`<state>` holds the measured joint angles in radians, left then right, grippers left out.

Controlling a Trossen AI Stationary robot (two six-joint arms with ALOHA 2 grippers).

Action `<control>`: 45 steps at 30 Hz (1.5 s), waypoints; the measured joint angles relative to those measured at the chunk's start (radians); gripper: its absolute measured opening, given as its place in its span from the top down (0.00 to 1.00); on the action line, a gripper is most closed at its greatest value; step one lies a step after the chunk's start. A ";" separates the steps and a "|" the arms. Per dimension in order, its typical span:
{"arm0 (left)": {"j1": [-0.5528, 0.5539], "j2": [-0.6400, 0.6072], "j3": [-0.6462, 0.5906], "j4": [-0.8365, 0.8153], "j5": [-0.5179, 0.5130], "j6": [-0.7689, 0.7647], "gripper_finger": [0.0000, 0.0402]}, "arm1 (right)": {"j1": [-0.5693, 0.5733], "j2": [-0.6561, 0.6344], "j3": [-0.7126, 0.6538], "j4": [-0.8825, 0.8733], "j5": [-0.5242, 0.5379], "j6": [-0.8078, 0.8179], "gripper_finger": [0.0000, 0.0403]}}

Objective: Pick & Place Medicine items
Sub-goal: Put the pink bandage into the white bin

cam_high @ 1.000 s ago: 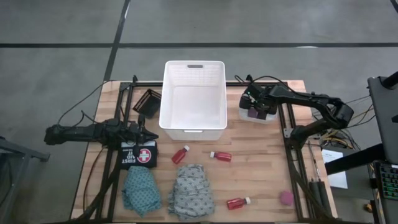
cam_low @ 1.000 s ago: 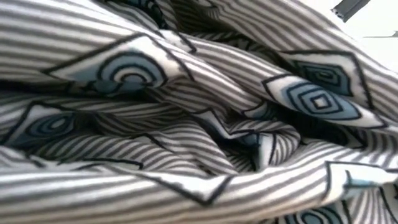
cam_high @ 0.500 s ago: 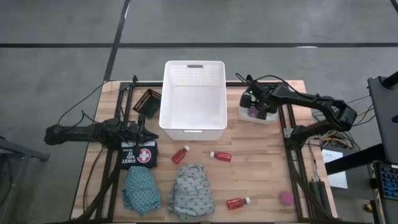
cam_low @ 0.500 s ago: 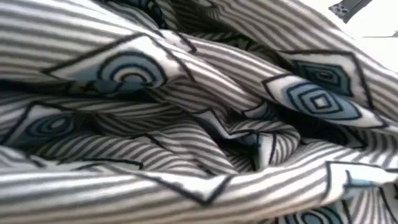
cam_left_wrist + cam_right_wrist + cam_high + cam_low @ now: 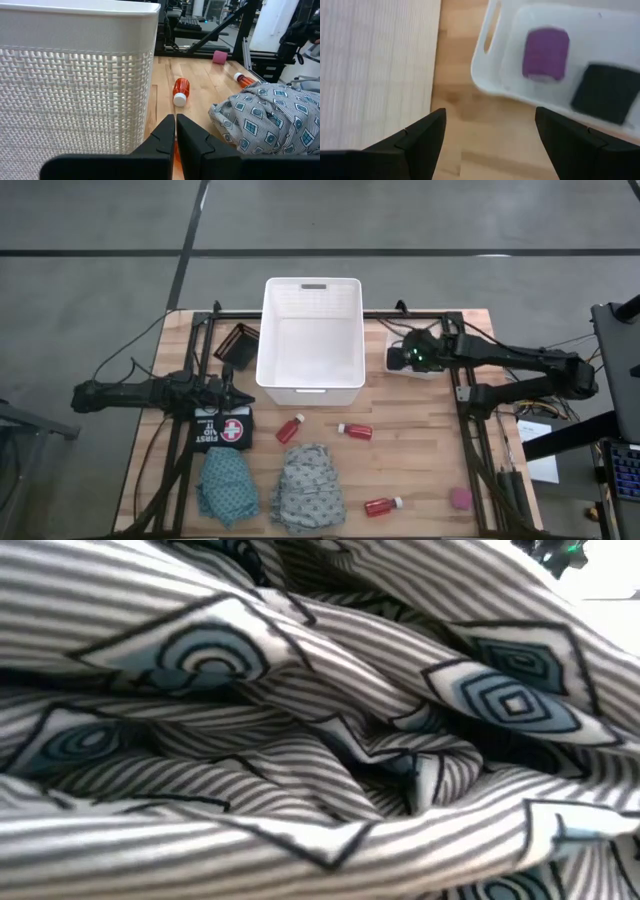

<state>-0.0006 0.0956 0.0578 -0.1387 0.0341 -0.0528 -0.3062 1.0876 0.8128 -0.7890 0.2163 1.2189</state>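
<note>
The large white basket (image 5: 311,335) stands at upper centre of the high view and looks empty; nothing has yet been placed in it.

The right arm has changed most. A second ago it was bent, with its gripper down over the small white tray (image 5: 432,370) right of the basket. Now it is stretched out and raised, and the right gripper (image 5: 412,356) hangs above the tray's left edge. In its wrist view the fingers (image 5: 422,135) stand wide apart and hold nothing. The purple roll (image 5: 546,53) and the black roll (image 5: 605,94) lie in the tray just ahead of them, apart from each other. I judge that the arm has come away without a roll, so that pick is still to be made.

The left arm has not moved. It lies along the left side of the high view, and the left gripper (image 5: 175,137) rests beside the basket wall, fingers together on nothing.

The grey cloth (image 5: 308,487) and the teal cloth (image 5: 227,484) lie at lower centre, unmoved; the grey one fills the low view.

- Bottle nearest the basket (image 5: 290,429): long axis diagonal, cap to upper right.
- Middle bottle (image 5: 355,431): nearly level, cap to the left.
- Lowest bottle (image 5: 383,505): level, cap to the right.

The pink roll (image 5: 460,498) sits at lower right, well apart.
</note>
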 joint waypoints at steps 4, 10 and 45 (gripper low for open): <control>0.000 0.000 0.000 0.000 0.000 0.000 0.95 | 0.137 0.003 0.040 -0.123 0.035 0.161 0.25; 0.000 0.000 0.000 0.000 0.000 0.000 0.95 | 0.312 0.091 0.143 -0.276 0.022 0.331 0.25; 0.000 0.000 0.000 0.000 0.000 0.000 0.95 | 0.905 0.655 0.659 -0.699 -0.430 1.144 0.25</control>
<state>-0.0006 0.0956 0.0578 -0.1390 0.0338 -0.0528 0.5988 1.7422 1.4714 -1.4881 -0.2133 2.3626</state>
